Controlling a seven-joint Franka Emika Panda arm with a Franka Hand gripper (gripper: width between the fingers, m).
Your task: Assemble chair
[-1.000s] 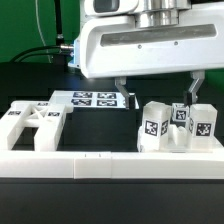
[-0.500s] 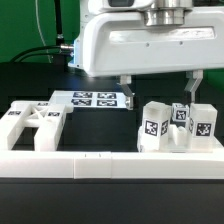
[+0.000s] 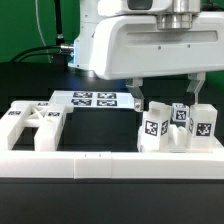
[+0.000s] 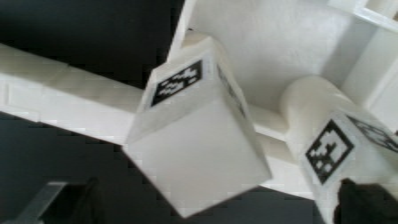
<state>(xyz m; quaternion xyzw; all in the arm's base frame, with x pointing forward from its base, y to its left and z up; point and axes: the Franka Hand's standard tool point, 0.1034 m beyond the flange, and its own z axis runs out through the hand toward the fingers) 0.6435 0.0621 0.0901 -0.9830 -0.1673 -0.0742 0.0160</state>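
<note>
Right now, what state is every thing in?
gripper: open, holding nothing, by the tagged blocks.
tagged blocks: standing upright, not gripped.
slotted panel: lying flat, apart from the blocks.
marker board: lying flat, untouched.
border rail: lying flat in front of the pieces.

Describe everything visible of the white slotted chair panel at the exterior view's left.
The slotted panel is a chunky white piece, plastic-looking, with angular cut-outs and black-and-white tags on its top face. It lies flat on the black table, behind the long white rail, apart from the other pieces; nothing grips it.
</note>
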